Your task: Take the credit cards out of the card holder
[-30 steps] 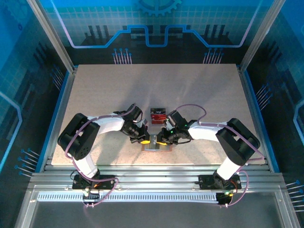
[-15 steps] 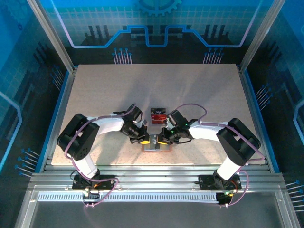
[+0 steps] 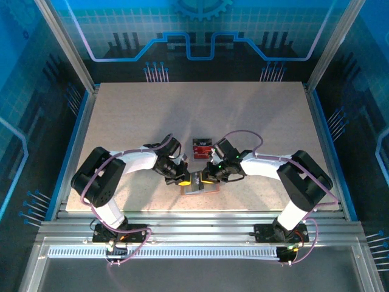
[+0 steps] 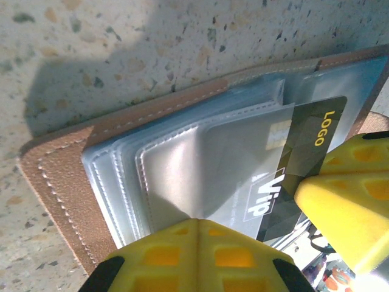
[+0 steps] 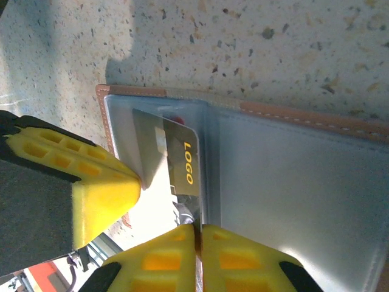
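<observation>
Speckled beige tabletop (image 3: 255,121) (aluminium-framed) amid blue-lit walls (image 3: 36,91)

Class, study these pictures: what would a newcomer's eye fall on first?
Both arms meet over the open brown card holder near the table's front edge. A dark card marked LOGO sticks halfway out of a clear sleeve, the right gripper apparently closed on its edge while the shut left gripper sits over the sleeves. Just beyond lie red cards, already out.

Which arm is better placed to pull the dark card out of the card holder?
Right. The right pincer looks shut on the exposed end of the dark LOGO card, so it likely only needs to pull. The left pincer, shut, presses on the card holder, steadying it.
</observation>
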Controlling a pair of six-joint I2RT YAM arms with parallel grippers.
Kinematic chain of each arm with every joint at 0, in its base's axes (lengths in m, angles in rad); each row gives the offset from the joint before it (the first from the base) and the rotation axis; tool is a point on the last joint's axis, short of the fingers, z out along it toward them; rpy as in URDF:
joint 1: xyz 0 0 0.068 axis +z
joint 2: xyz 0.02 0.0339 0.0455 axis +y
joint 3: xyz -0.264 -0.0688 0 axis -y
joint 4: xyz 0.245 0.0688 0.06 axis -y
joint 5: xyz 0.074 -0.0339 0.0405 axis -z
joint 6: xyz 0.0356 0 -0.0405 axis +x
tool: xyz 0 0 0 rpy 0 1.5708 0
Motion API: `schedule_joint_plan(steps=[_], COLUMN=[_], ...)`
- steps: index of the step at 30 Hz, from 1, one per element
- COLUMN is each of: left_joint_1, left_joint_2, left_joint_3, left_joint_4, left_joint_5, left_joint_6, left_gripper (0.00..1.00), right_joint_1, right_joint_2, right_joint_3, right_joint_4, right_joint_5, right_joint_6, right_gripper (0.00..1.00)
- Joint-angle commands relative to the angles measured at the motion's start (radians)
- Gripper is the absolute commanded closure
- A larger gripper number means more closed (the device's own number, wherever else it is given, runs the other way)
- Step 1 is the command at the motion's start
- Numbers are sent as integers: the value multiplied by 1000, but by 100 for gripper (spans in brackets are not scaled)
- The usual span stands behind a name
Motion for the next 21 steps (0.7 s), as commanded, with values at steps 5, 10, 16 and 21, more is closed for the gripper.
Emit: schedule_joint_plan(steps=[5,10,16,21], left_joint_1=[-1,-2,-1,0], left_joint_2=[-7,-5,-4,-4], left_joint_3=[-14,-11,-5,-6], left_joint_4=[-37,-37,-40,-37], left_joint_5=[-28,-25,-24,-23], left_joint_6=[-10,-11,-8,-8], left_gripper=[96,96,96,96], right_joint_1=[-27,-30,-33,-33], right_joint_2=[-47,-75,-88,-94], right_joint_3=[2,7,33,40], right_joint_4=[-116,-172,-260,-270], right_joint_5=[51,87,139,145], right_joint_6=[-48,-72,-105,-106], right_gripper=[92,93,93,93])
